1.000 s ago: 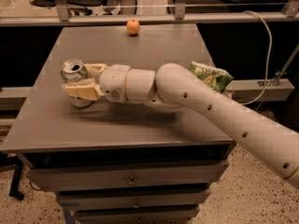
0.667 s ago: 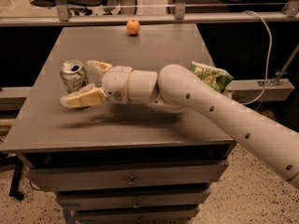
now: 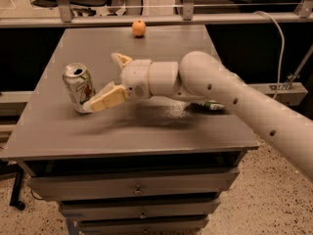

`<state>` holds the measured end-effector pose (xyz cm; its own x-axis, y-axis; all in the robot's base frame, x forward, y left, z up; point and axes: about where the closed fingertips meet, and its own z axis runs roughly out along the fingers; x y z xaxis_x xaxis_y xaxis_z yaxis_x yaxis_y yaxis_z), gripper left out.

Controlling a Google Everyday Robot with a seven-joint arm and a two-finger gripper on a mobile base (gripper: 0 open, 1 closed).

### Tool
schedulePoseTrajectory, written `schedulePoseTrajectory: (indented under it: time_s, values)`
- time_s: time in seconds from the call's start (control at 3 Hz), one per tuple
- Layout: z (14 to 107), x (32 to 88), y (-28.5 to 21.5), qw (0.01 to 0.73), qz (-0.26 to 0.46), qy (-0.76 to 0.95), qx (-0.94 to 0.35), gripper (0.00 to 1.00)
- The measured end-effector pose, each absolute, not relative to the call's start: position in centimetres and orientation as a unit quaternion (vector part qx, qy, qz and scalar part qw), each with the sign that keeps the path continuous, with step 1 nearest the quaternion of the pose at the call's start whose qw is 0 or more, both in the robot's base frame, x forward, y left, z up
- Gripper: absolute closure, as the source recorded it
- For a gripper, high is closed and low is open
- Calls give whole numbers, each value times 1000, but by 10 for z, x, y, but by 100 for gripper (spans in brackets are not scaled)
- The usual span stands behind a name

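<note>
**Soda can [image 3: 78, 87] released, standing free at left of bench**

Soda can is sitting at the left middle of the frame, on the left part of the bench [image 3: 146, 129]. Its open top is leaning slightly toward the upper left.

Change: a second ago the gripper [image 3: 102, 82] was opening round the can. Its jaws are now spreading wide and gripping nothing. One finger is pointing up toward the top of the frame. The other is slanting down to the can's foot, and I cannot tell whether the tip is touching it or just short of it. The gripper is sitting just right of the can, so the can is carrying its own weight and is no longer being held.

Surroundings:
- An orange [image 3: 139, 28] is lying at the far edge of the bench, top centre, well apart from the can.
- A green packet [image 3: 211, 105] is peeking out right of centre, mostly hidden behind the arm [image 3: 234, 92].
- Drawers [image 3: 137, 187] are showing below the bench top.
- A cable [image 3: 279, 38] is hanging at the upper right, off the bench.

Obstructions: the arm is crossing the right half of the bench and covering the packet. Nothing is lying between the gripper and the can.
</note>
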<state>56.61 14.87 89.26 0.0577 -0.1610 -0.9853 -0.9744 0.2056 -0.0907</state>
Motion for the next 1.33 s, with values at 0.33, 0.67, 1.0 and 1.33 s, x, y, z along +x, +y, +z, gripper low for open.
schedulePoseTrajectory:
  time_s: [0.33,0.67,1.0,1.33]
  values:
    - [893,583,117,503,352,575,-541,0]
    - [893,613,69,477,303,581,-585,0]
    - [882,631,9,445,269,592,-616,0]
    - [888,650,-47,434,238,599,-630,0]
